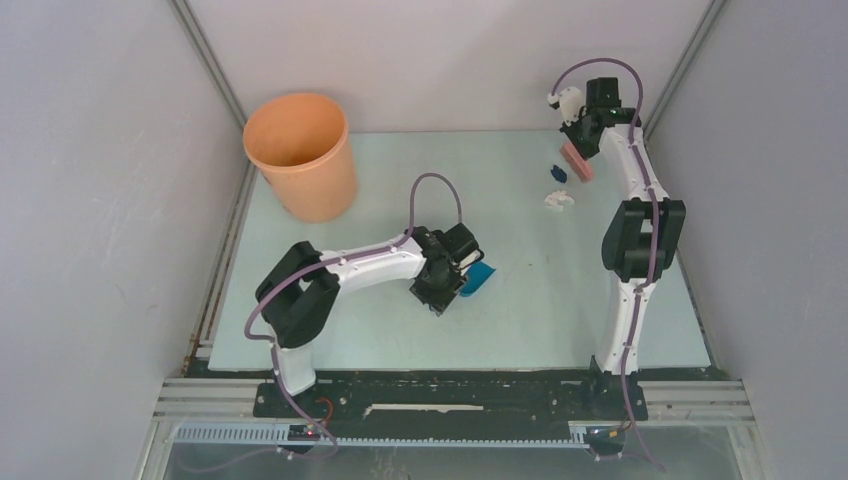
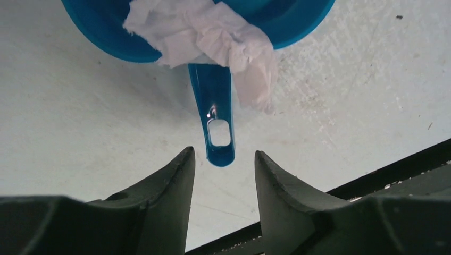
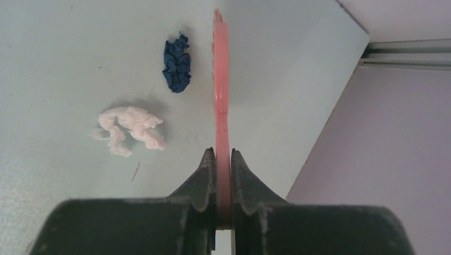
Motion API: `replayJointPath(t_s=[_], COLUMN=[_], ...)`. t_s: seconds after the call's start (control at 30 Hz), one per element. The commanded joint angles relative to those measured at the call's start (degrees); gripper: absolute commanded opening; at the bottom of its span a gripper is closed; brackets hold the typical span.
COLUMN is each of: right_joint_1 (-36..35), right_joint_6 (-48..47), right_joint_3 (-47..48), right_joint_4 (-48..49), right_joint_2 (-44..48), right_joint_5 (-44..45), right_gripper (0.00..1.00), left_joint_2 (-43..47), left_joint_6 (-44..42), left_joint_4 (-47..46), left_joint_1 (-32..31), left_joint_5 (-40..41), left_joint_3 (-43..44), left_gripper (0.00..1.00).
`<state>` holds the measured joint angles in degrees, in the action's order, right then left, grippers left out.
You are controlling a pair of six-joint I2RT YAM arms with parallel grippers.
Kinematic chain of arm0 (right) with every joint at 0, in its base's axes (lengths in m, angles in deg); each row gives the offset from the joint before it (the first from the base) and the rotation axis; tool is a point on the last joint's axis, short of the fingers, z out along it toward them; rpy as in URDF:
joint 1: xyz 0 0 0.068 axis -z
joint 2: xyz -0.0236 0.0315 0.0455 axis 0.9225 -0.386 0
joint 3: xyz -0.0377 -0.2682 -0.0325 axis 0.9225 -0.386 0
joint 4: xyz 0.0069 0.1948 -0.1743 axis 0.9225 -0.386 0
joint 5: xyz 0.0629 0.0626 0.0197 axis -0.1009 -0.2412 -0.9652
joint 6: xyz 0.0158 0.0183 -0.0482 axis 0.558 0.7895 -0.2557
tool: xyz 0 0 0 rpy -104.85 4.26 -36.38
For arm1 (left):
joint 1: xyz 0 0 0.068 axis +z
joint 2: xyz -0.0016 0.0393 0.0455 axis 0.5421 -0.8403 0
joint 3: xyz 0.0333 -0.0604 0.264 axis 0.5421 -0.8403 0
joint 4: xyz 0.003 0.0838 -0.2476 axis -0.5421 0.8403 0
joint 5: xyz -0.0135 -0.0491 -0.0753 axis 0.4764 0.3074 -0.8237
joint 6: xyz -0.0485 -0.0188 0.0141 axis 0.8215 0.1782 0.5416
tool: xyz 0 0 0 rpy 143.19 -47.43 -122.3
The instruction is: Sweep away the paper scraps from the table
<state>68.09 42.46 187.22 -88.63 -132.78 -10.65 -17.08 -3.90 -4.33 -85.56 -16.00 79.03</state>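
FAR RIGHT CORNER: At the back of the pale green counter [image 1: 380, 335] we find the right hand [image 3: 223, 155] clamped on the pink brush [image 3: 220, 101]. Its jaws are pressed flat against either face of the thin pink body, which runs straight away from the wrist camera.

Two of the paper scraps lie just left of the brush in that view. A dark blue scrap [image 3: 176, 64] sits close beside the brush without touching it. A white scrap [image 3: 130, 126] rests nearer the hand and a little further out. Both sit on bare counter, not far from the grey side wall [image 3: 383, 159].

MID-COUNTER: The left hand [image 2: 223, 154] hangs low over the blue dustpan [image 2: 217, 95], its jaws apart. The end of the dustpan's handle, with its small hanging hole, lies in the gap between the tips. We make out no contact on either side.

A pale crumpled scrap [image 2: 205, 32] sits in the dustpan's bowl and spills over the rim beside the handle.

From above, we see an orange bucket [image 1: 300, 155] standing upright at the far left corner of the counter, well apart from both hands.
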Motion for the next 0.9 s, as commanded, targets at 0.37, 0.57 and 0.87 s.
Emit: replayJointPath(t_s=[0.37,0.57,0.87], right_joint_1=[-5.3,-8.6,-15.5], right_joint_6=[-2.8,2.2,9.0], right_joint_3=[2.2,-7.3,-24.8], right_joint_4=[3.4,-0.8,-6.2], right_joint_2=[-3.0,4.3,16.6], right_joint_5=[2.4,-3.7,-13.5], right_gripper=[0.00,0.00,0.00], left_joint_2=[0.6,-0.4,-4.2], left_joint_6=[2.9,2.6,4.4], left_joint_4=[-4.9,6.1,13.8], left_joint_1=[-0.4,-0.6,-0.5], left_joint_5=[2.5,1.7,-4.1], left_joint_3=[1.1,5.9,9.5], left_gripper=[0.00,0.00,0.00])
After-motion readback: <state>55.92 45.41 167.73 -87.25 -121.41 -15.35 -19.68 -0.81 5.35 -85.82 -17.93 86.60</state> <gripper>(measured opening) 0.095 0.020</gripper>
